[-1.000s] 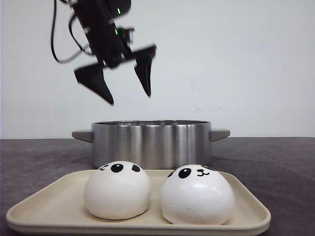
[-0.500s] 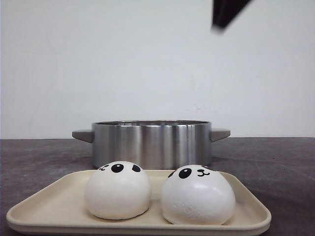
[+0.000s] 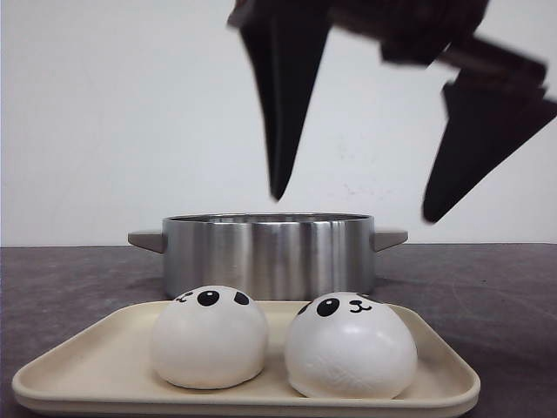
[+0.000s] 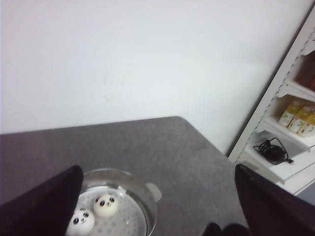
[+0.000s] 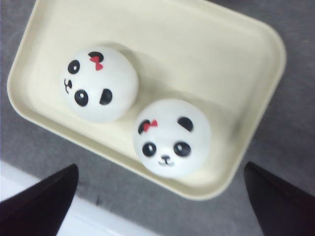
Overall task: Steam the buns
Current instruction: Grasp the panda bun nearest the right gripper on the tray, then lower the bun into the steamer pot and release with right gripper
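The right gripper point(image 3: 352, 205) hangs high above the tray point(image 3: 78, 361), and its two black fingers point(image 3: 283, 104) stand wide apart with nothing between them. In the right wrist view the same fingers point(image 5: 42, 204) show at both lower corners, again far apart. The left gripper point(image 4: 157, 206) is also spread wide and holds nothing, with one finger point(image 4: 42, 204) on each side.

Two buns lie side by side on the cream tray, just beside each other. In the front view the left bun point(image 3: 209, 338) and the right bun point(image 3: 351, 346) both show black panda eyes. From above, each one carries also a small red bow. Behind the tray stands a steel pot point(image 3: 268, 252) with two handles, on the dark grey table point(image 3: 487, 296). Inside the pot, on a perforated steamer plate point(image 4: 125, 209), two more buns point(image 4: 93, 212) rest close together. At the side of the table stands a white shelf point(image 4: 290, 123) with yellow bottles.
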Tool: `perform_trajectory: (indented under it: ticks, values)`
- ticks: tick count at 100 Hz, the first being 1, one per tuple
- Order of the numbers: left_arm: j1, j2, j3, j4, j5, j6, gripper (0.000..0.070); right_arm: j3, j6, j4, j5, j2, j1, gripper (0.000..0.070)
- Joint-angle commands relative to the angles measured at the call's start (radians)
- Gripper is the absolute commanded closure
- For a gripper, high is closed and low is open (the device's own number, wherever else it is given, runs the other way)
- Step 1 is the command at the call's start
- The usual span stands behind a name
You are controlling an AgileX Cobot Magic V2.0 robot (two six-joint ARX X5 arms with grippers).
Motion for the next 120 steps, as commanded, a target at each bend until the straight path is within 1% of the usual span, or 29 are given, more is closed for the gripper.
perform_trajectory:
  ticks: [1,18,50,55,61,67,71,75,76,80,91,101,114,120]
  values:
    - [-0.006,0.01,0.015,-0.005,-0.005,-0.002,0.0104,0.011,-0.019,0.007,-0.019,0.048,0.002,0.0092]
    - [-0.006,0.013,0.015,-0.061,-0.005,-0.003,0.0103,0.011,-0.031,0.011,-0.081,0.154,-0.021,0.0092]
    - [-0.006,0.011,0.015,-0.094,-0.005,-0.002,0.0103,0.012,-0.033,0.044,-0.081,0.253,-0.021,0.0103]
    - [-0.006,0.011,0.015,-0.095,-0.005,-0.002,0.0103,0.012,-0.033,0.045,-0.081,0.255,-0.021,0.0159]
    - [-0.006,0.011,0.015,-0.1,-0.005,0.0,0.0103,0.011,-0.033,0.045,-0.081,0.258,-0.021,0.0265]
    - [-0.006,0.011,0.015,-0.102,-0.005,0.001,0.0103,0.012,-0.033,0.044,-0.08,0.258,-0.021,0.0391]
    - [-0.006,0.011,0.015,-0.103,-0.005,0.001,0.0103,0.012,-0.032,0.045,-0.079,0.258,-0.021,0.0503]
    - [-0.006,0.011,0.015,-0.103,-0.005,0.002,0.0103,0.012,-0.034,0.049,-0.074,0.258,-0.021,0.0668]
    - [-0.006,0.011,0.015,-0.103,-0.005,0.003,0.0103,0.012,-0.034,0.05,-0.072,0.258,-0.021,0.07]
    - [-0.006,0.011,0.015,-0.103,-0.005,0.005,0.0103,0.012,-0.041,0.057,-0.064,0.258,-0.021,0.0688]
    - [-0.006,0.011,0.015,-0.103,-0.005,0.008,0.0103,0.019,-0.04,0.064,-0.045,0.255,-0.017,0.0689]
    - [-0.006,0.011,0.015,-0.108,-0.005,0.008,0.0103,0.069,-0.041,0.008,-0.04,0.2,-0.015,0.069]
    - [-0.006,0.011,0.015,-0.113,-0.005,0.013,0.0104,0.201,-0.045,-0.048,0.023,0.087,0.009,0.069]
    - [-0.006,0.011,0.015,-0.113,-0.005,0.016,0.0104,0.284,-0.058,-0.058,0.07,0.047,0.011,0.0692]
